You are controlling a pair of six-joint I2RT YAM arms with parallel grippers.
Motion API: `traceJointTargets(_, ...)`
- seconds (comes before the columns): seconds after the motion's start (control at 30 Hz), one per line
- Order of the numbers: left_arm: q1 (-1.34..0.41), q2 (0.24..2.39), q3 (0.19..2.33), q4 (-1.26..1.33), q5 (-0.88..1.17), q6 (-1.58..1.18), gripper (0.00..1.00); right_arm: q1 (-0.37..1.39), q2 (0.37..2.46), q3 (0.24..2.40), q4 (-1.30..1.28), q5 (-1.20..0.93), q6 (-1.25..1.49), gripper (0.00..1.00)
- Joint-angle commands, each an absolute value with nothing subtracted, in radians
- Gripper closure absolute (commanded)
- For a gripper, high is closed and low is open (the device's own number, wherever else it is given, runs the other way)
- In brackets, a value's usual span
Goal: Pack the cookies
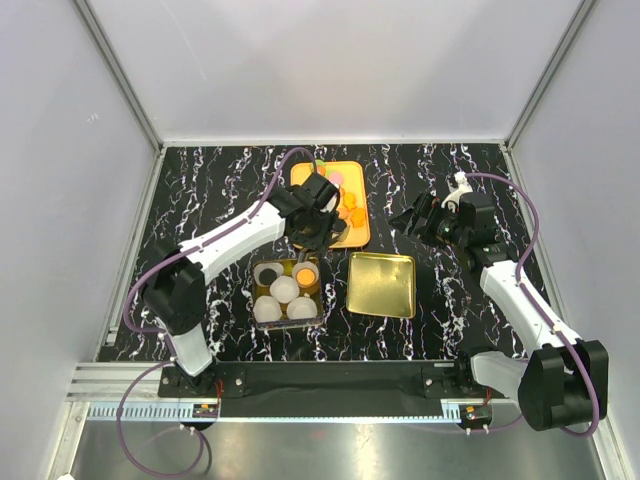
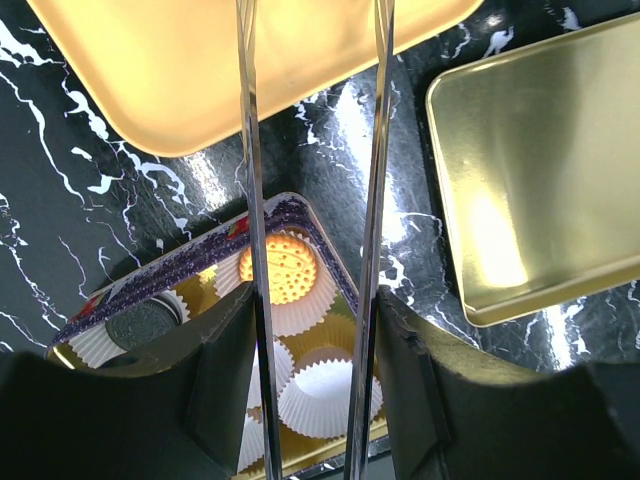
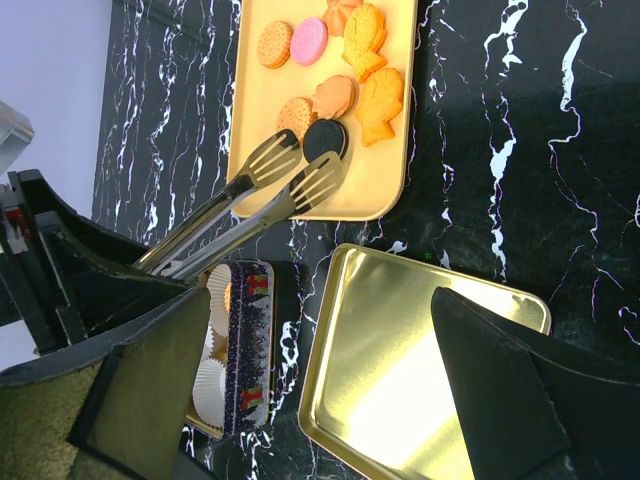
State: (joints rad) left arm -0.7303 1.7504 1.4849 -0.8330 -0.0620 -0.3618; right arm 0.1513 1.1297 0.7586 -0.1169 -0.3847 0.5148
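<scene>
**Left gripper (image 1: 313,228) clamped on the tongs (image 3: 272,158), working over the cookies (image 3: 350,60) on the orange tray (image 2: 180,70).**
The slotted tong tips stand parted at the tin-side end of the tray, just beside a black cookie (image 3: 325,137). Down in the tin (image 2: 190,262), one round orange cookie (image 2: 278,270) lies in a white paper cup and a dark cookie (image 2: 140,325) sits in another, with more paper cups (image 2: 325,395) alongside. The gold lid (image 2: 540,170) lies next to the tin on the black marbled table (image 3: 520,150). Off to the side, the right gripper (image 1: 424,216) hangs with its fingers spread wide and empty.
</scene>
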Motion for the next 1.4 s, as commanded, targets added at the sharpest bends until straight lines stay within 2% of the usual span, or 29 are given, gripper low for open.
traceJointTargets(0.0,-0.729,1.756,1.534,-0.784,-0.094,-0.347,0.49,0.152,1.123,0.781,-0.091,-0.399,0.503,0.0)
traceJointTargets(0.6,-0.718,1.81,1.574,-0.781,-0.086,-0.336,0.49,0.153,1.126,0.784,-0.094,-0.399,0.502,0.0)
traceJointTargets(1.07,-0.716,1.779,1.615,-0.819,-0.095,-0.314,0.63,0.153,1.129,0.787,-0.098,-0.397,0.497,0.0)
traceJointTargets(1.37,-0.716,1.677,1.577,-0.859,-0.114,-0.298,0.64,0.153,1.137,0.787,-0.095,-0.394,0.499,0.0)
